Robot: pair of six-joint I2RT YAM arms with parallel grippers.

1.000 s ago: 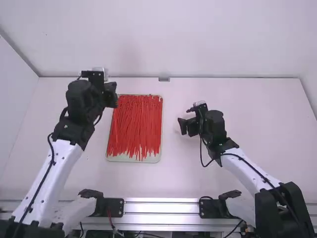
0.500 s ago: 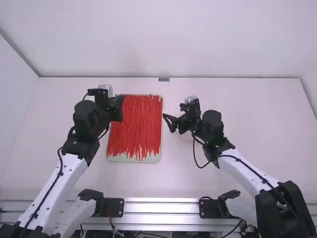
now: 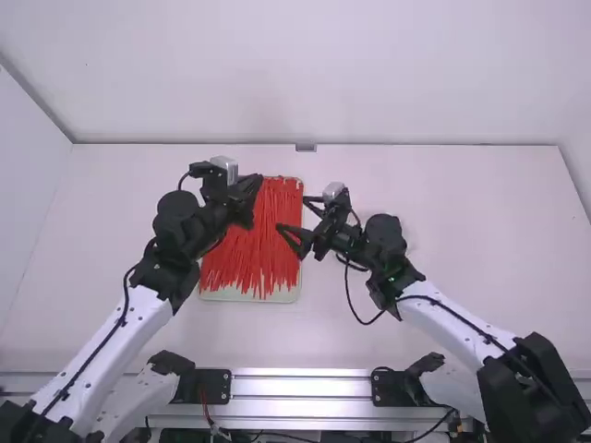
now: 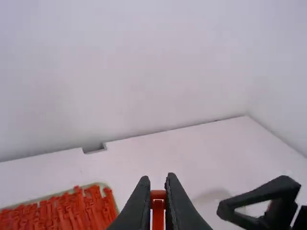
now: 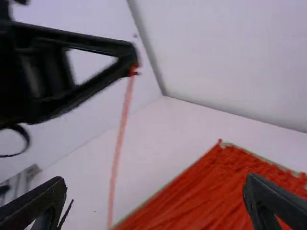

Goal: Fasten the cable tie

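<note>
My left gripper (image 3: 251, 189) hangs above the far end of the tray, shut on the head of a single red cable tie (image 4: 157, 211). In the right wrist view that tie (image 5: 122, 139) dangles straight down from the left gripper's fingertips (image 5: 130, 61). My right gripper (image 3: 294, 238) is at the tray's right edge, just right of the left gripper and lower. It stands wide open (image 5: 153, 211) with nothing between its fingers, facing the hanging tie. It also appears in the left wrist view as the right gripper (image 4: 261, 211).
A flat tray (image 3: 249, 295) left of the table's middle holds a dense pile of red cable ties (image 3: 254, 245), also seen in the right wrist view (image 5: 216, 191). White walls close the table at the back and left. Bare table lies to the right.
The left gripper has swung right, over the tray's far end. The right gripper has moved left to the tray's right edge, so the two now face each other closely.
</note>
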